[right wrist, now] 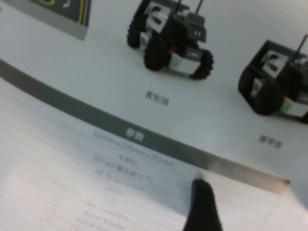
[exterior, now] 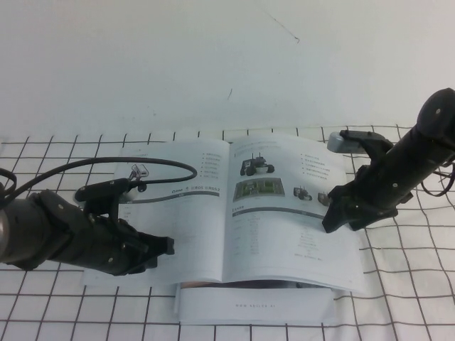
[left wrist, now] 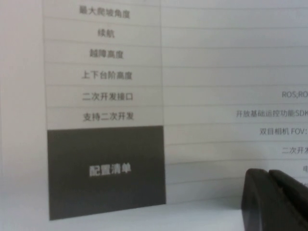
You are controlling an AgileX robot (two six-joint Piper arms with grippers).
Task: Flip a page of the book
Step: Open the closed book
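— While the book point(exterior: 227, 213) is lying open on the gridded cloth point(exterior: 412, 284), what is the left gripper point(exterior: 160, 249) doing over on its side?

— It is sitting low over the left-hand sheet point(exterior: 178, 206), near its lower edge, fingers together with nothing between them. Its wrist camera is showing the dark fingertips point(left wrist: 276, 199) just beside the page's grey table and dark square. I am reading that as a hold-down, keeping that half flat so the book is not sliding.

— And moving across the spine?

— The page point(exterior: 288, 206) with the tracked robots, green picture and grey band is lying flat, bulging slightly toward the fold.

— The right gripper?

— The right gripper point(exterior: 334, 213) is reaching down over the page's outer edge. One dark fingertip point(right wrist: 202, 207) is showing against the paper just below the grey band; whether the fingers are apart or together, I cannot tell.

— Why there?

— Probably because the free edge is the easiest place to be catching a single glossy sheet. A plain white booklet point(exterior: 256, 307) is peeking out underneath.
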